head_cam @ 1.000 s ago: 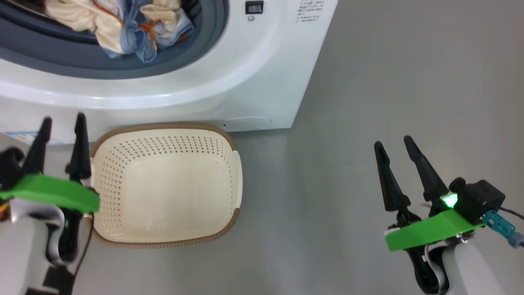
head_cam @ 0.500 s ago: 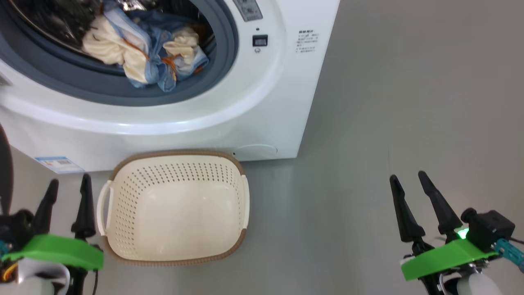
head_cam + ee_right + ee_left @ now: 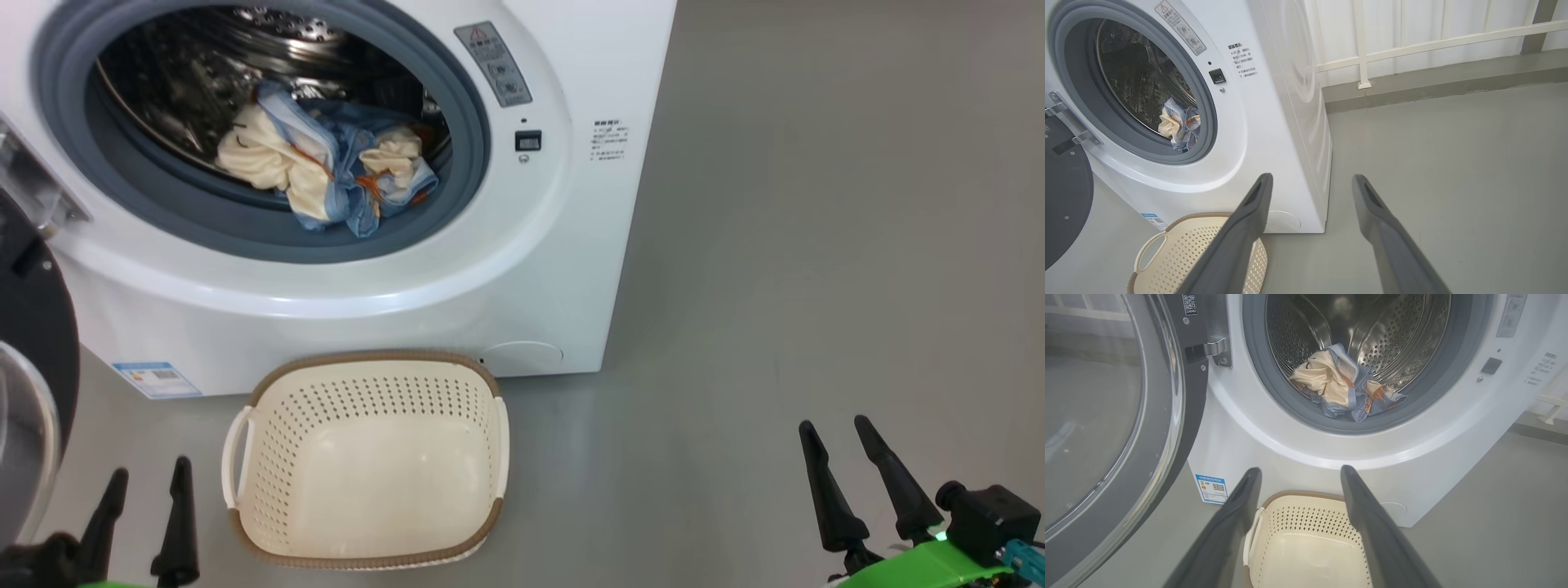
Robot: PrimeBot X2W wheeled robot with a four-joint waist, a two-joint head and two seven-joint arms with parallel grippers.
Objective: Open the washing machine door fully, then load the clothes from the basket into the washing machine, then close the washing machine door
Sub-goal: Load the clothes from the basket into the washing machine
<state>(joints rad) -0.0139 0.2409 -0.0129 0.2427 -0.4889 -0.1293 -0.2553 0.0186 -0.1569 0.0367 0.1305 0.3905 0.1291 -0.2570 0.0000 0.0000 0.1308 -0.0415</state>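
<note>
While the left gripper (image 3: 152, 474) hovered spread and empty just left of the basket (image 3: 367, 358), the right gripper (image 3: 834, 426), equally spread and empty, hung well off to its right. Up ahead, the clothes (image 3: 326, 175) lay at the drum's (image 3: 188, 90) front edge inside the washing machine (image 3: 555, 245), the washing machine door (image 3: 41, 327) swung wide at left.

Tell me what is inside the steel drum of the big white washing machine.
The clothes, a small bundle of light-blue bear-print fabric and cream-white garment, lie at the front of the steel drum, spilling onto the grey-blue rubber seal. Whatever is under them is covered.
</note>
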